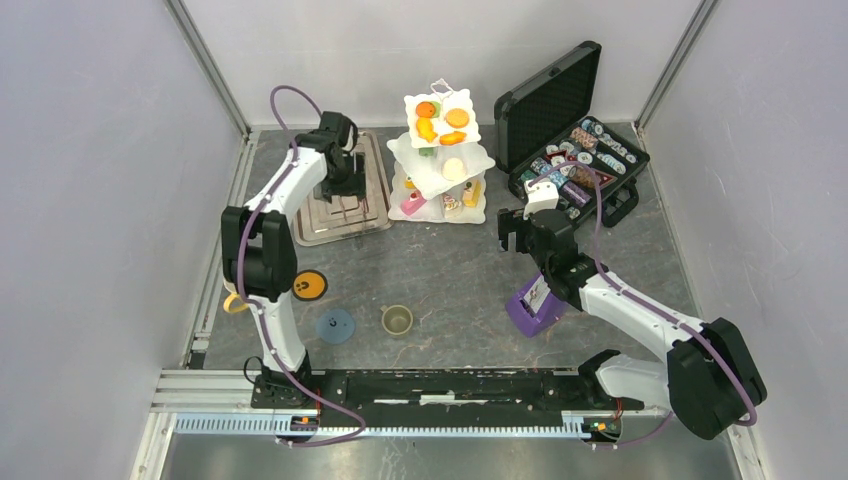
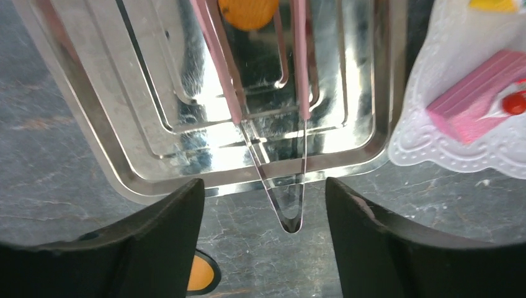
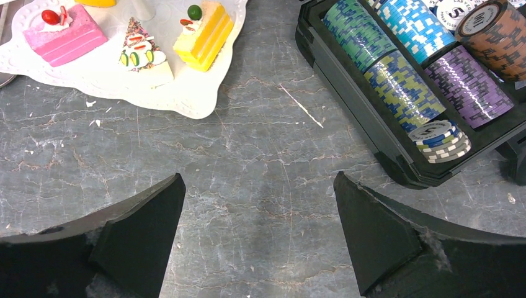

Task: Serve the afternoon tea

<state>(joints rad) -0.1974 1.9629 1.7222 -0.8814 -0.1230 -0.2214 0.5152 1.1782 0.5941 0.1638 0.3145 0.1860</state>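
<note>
Tongs (image 2: 291, 186) lie on the steel tray (image 2: 124, 155) left of the white three-tier stand (image 1: 425, 180), under the wide-spread left gripper (image 2: 265, 189), and the right gripper (image 3: 257, 186), spread and empty too, hangs right of it.

place: robot lab cell | shown by: bare grey walls (image 1: 90, 200), aluminium mounting rail (image 1: 210, 388)

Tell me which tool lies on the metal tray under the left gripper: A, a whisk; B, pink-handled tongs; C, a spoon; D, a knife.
B: in the left wrist view, pink-handled tongs lie on the metal tray, their bend poking past its rim, below the open left gripper.
</note>
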